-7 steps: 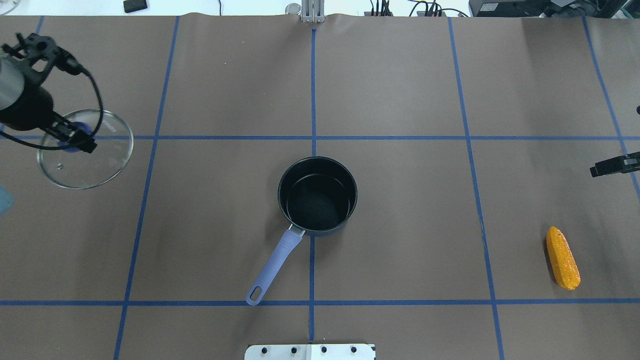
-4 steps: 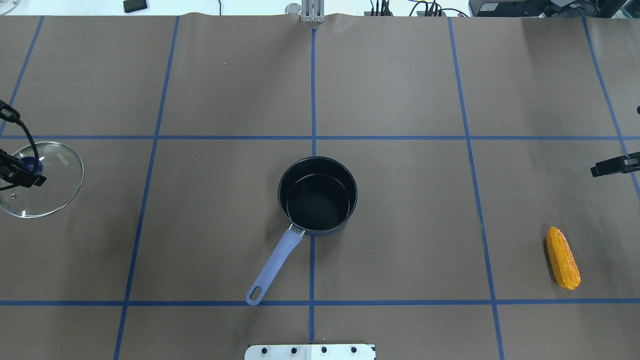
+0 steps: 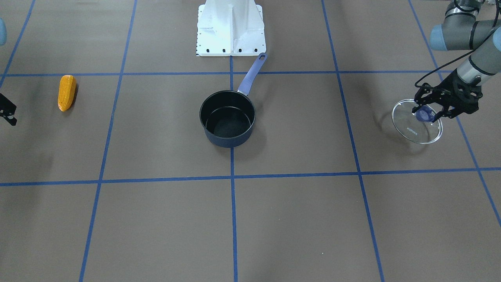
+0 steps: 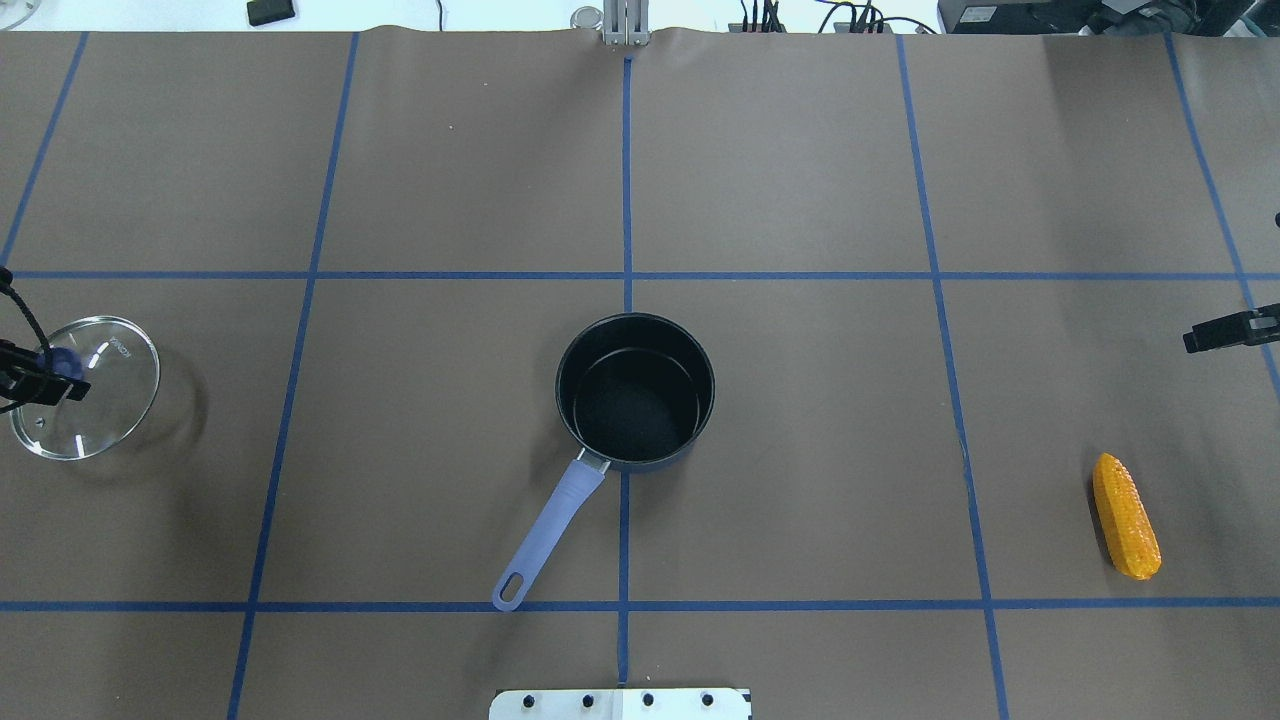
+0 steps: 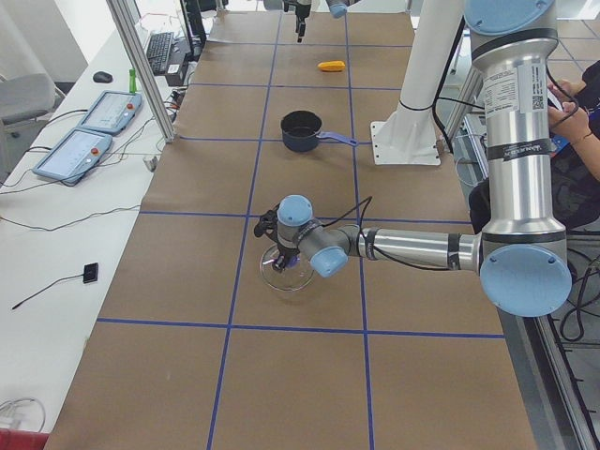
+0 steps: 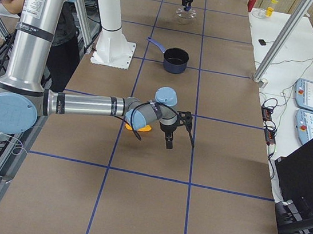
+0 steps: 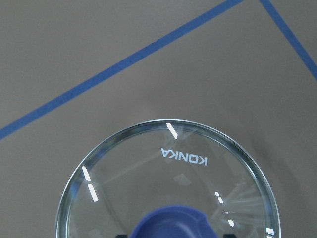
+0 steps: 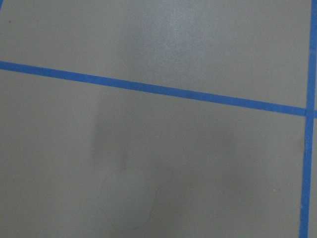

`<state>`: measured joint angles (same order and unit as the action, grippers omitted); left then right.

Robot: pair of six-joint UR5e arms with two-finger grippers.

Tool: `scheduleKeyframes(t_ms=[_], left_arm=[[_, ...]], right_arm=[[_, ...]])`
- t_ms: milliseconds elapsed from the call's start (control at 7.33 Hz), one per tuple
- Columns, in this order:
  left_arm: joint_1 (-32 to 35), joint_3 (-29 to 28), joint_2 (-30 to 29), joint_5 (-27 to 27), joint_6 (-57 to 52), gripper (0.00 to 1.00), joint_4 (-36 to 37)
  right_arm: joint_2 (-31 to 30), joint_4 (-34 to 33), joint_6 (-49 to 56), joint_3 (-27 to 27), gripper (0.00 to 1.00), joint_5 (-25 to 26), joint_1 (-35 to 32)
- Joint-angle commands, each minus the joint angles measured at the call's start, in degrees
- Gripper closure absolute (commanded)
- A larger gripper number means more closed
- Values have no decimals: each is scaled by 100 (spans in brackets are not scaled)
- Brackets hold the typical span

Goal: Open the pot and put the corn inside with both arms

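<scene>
The pot (image 4: pixel 635 390) stands open and empty at the table's middle, its lavender handle (image 4: pixel 548 538) pointing toward the robot; it also shows in the front view (image 3: pixel 227 117). My left gripper (image 3: pixel 426 113) is shut on the blue knob of the glass lid (image 3: pixel 417 127) and holds it low over the far left of the table, seen in the overhead view (image 4: pixel 95 395) and the left wrist view (image 7: pixel 168 168). The corn (image 4: pixel 1125 515) lies on the table at the right, also in the front view (image 3: pixel 67 92). My right gripper (image 4: pixel 1215 332) hovers beyond the corn, empty; its jaws look open.
The white robot base block (image 3: pixel 231 27) stands at the near edge, just behind the pot's handle. Blue tape lines grid the brown table cover. Beyond the far edge lie cables and a metal post (image 4: pixel 625 20). Control tablets (image 5: pixel 98 127) sit on a side bench.
My left gripper has carried the lid further left and toward the robot's side, and lower over the table. The pot, the corn and the right gripper have not moved.
</scene>
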<state>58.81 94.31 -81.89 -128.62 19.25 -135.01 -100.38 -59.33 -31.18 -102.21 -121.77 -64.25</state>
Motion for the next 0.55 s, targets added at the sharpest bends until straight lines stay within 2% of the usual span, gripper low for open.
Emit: scheduleKeyframes(t_ms=[0,136,273,409], left_arm=[[-36,-376,-2,-14,17,58,-445],[-62,-544,-2,21,17,51,-656],[-71,-545,-19,47,17,22,-667],[-71,-528,-28,48,-9,2,-702]], right_arm=[[1,0,-2,-1,0,13,0],[1,0,-2,-1,0,13,0],[1,0,-2,-1,0,13,0],[1,9,-2,-1,0,13,0]])
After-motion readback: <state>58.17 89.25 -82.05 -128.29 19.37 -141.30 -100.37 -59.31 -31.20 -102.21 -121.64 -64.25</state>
